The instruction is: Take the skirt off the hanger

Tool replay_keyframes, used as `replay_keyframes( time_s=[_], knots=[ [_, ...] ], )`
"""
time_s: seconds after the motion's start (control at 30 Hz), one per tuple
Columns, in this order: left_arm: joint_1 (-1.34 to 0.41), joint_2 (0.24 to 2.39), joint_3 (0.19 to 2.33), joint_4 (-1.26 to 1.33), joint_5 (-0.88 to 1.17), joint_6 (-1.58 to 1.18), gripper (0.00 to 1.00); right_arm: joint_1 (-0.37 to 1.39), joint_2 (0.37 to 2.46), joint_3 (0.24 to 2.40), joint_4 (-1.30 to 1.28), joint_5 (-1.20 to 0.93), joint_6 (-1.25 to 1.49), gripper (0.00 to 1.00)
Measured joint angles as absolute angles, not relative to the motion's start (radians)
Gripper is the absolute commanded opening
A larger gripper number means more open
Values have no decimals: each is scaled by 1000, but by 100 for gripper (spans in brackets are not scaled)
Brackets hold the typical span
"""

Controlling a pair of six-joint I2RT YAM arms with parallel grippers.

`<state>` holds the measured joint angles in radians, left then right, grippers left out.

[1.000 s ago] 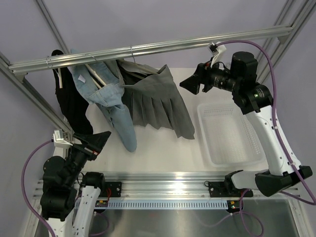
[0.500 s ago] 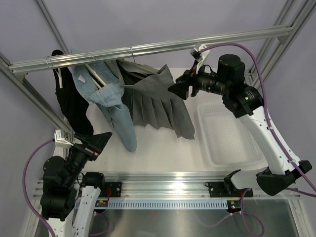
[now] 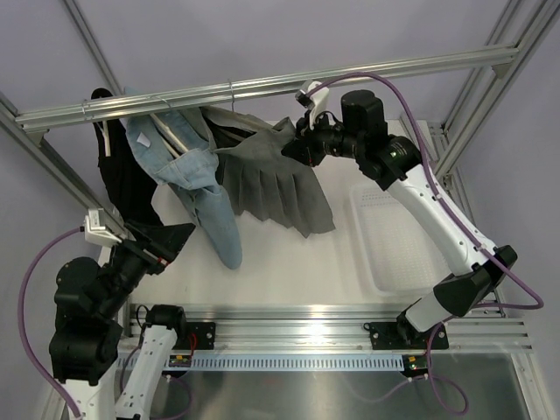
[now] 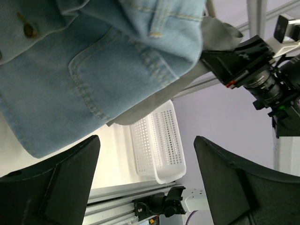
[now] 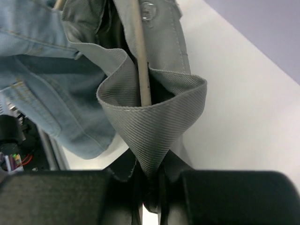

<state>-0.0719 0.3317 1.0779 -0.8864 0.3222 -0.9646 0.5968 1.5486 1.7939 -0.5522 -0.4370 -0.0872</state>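
Right tool (image 3: 295, 149) up by the rail (image 3: 262, 86), clamped tight on a fold of the grey pleated skirt (image 3: 273, 179). On the wrist camera the fabric loops straight out of its closed fingers, and the hanger (image 5: 142, 70) arm runs through that loop just beyond the tips. Denim jeans (image 3: 199, 171) hang touching the skirt, on its far side from this tool. Left tool (image 4: 145, 173), high up over the desk (image 3: 289, 262), gapes wide, jeans close ahead of it and the white basket (image 4: 157, 140) beyond.

text: none legible | button (image 5: 149, 10): maybe embossed, too blurred
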Motion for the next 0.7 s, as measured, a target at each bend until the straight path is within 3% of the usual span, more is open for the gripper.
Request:
replay_keyframes(
  time_s=[0.03, 0.3, 0.7],
  knots=[
    [-72, 344, 1100, -889, 323, -955, 85, 609, 1550, 1794, -554, -436, -98, 0],
    [-72, 383, 1183, -891, 358, -914, 79, 693, 1538, 1799, -566, -347, -127, 0],
    [-72, 632, 1407, -898, 380, -822, 86, 709, 1388, 1797, -579, -223, -99, 0]
  ],
)
